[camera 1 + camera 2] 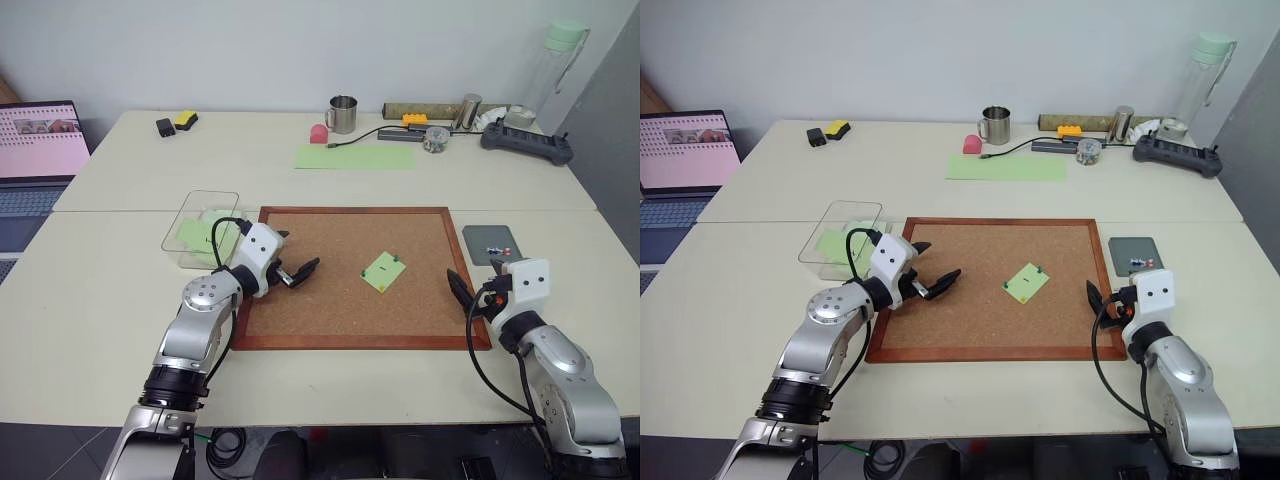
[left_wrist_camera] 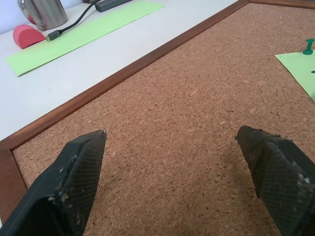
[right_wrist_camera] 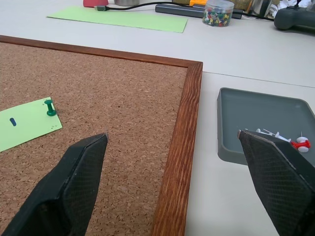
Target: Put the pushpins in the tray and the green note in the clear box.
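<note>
Green note (image 1: 383, 271) stuck on corkboard (image 1: 330, 300) by green pin (image 3: 49, 106). Left gripper (image 1: 297, 272), right gripper (image 1: 462, 292) both wide apart, empty, ready to pull pin.

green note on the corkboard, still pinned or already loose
Still pinned. The green note lies flat on the corkboard with a green pushpin standing upright in its corner. Neither pincer touches it.
</note>
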Motion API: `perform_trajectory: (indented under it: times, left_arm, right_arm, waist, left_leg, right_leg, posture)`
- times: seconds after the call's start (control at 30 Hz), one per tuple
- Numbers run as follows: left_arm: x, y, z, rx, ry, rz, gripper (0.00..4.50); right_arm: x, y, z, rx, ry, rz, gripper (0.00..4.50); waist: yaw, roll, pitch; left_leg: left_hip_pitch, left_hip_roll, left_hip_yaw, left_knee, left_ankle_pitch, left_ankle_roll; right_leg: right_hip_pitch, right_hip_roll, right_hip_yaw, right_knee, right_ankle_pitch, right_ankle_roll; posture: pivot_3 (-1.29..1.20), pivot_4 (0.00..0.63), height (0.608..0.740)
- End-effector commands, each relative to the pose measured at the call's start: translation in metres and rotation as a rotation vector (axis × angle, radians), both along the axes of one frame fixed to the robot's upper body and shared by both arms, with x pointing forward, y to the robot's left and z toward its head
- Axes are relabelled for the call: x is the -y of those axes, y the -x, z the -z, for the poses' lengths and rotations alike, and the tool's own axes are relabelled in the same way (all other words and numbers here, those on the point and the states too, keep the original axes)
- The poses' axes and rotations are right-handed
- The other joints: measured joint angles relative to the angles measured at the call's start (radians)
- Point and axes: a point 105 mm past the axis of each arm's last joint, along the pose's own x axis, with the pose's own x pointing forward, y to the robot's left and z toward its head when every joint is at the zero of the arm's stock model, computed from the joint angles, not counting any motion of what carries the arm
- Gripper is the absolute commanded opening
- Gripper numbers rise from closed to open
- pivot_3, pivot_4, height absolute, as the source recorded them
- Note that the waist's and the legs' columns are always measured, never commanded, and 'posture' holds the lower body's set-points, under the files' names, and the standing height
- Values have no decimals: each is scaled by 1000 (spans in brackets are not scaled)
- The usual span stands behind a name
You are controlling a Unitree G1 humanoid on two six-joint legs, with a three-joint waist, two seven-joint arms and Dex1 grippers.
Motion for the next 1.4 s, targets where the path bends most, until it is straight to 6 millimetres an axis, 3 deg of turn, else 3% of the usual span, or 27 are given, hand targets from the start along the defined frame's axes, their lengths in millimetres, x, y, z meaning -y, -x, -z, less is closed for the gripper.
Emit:
perform_trajectory:
  times: [0.03,0.93,1.4]
  left_arm:
    - [0,1,-10,35,-3,11,4500]
    - [3,5,-21,-33,147,51,4500]
    - [-4,-1,-23,48,47,18,4500]
  right_arm:
    - [-3,2,-17,64,12,-11,4436]
    - [-2,2,-16,64,6,-3,4436]
    - [-2,1,-16,64,7,0,4436]
  waist:
    - [0,0,0]
    - [0,0,0]
    - [0,0,0]
  left_leg:
    - [0,0,0,0,0,0]
    - [0,0,0,0,0,0]
    - [0,0,0,0,0,0]
  right_leg:
    - [0,0,0,0,0,0]
    - [0,0,0,0,0,0]
    - [0,0,0,0,0,0]
  posture:
    - [0,150,740]
    - [0,150,740]
    - [0,150,740]
